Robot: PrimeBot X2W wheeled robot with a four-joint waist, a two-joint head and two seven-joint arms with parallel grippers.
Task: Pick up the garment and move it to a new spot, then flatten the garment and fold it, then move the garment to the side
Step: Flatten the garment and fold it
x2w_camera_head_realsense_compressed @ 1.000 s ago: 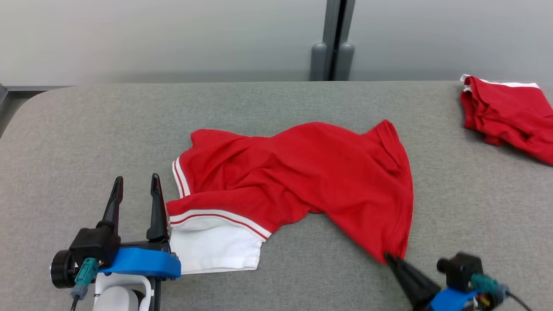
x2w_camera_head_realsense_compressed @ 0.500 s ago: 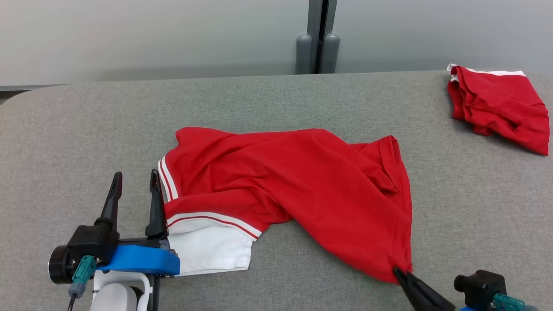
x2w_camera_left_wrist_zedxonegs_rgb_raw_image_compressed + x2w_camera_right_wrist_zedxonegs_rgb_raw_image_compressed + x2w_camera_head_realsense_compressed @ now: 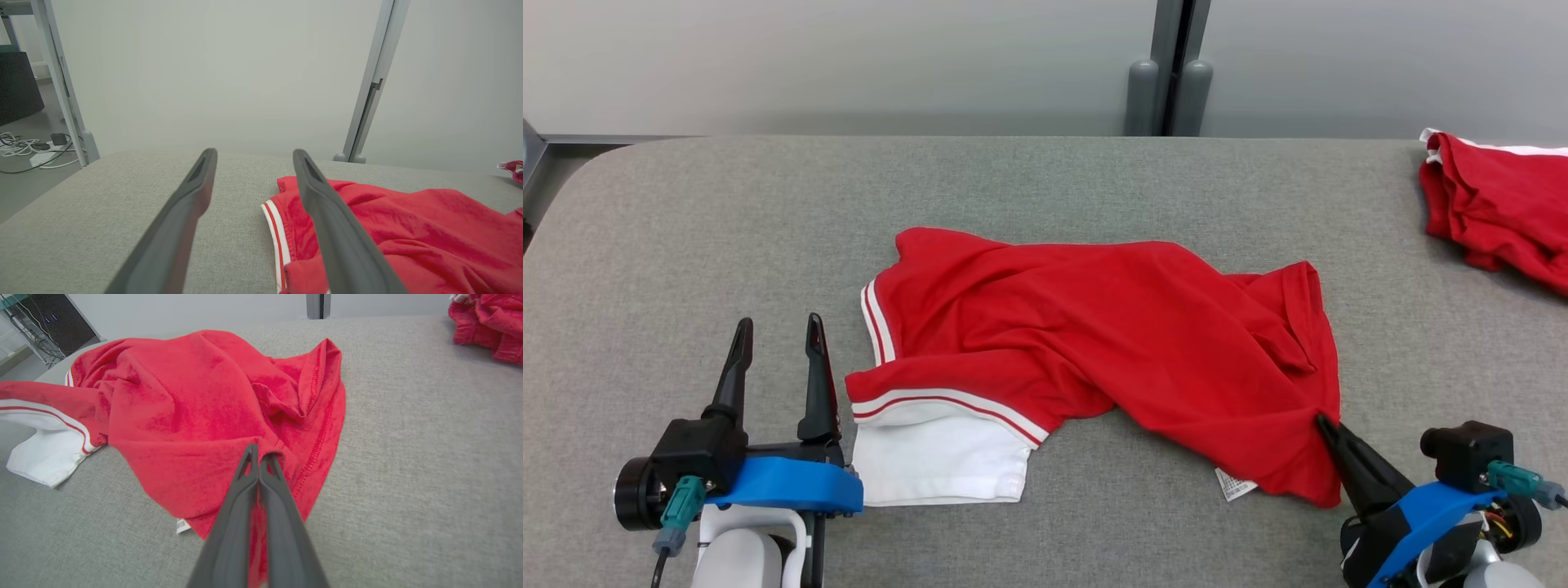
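A red garment (image 3: 1094, 343) with white, red-striped sleeve trim lies crumpled in the middle of the grey table (image 3: 686, 229). My right gripper (image 3: 1321, 420) is shut on its lower right hem, and the right wrist view shows the fabric (image 3: 196, 408) pinched at the fingertips of the right gripper (image 3: 259, 451). A small white label (image 3: 1235, 485) pokes out under that hem. My left gripper (image 3: 778, 322) stands open just left of the white sleeve, holding nothing. In the left wrist view the left gripper (image 3: 254, 152) has its right finger in front of the garment's (image 3: 408, 220) striped edge.
A second red garment (image 3: 1494, 212) lies bunched at the table's far right. A grey post (image 3: 1172, 73) stands behind the table against the wall. The table's left end is rounded, with floor and cables (image 3: 24, 147) beyond it.
The head view has shifted. My right gripper, still shut on the hem, has moved away from the table's front edge, slackening the cloth and exposing the label. The left gripper has stayed put.
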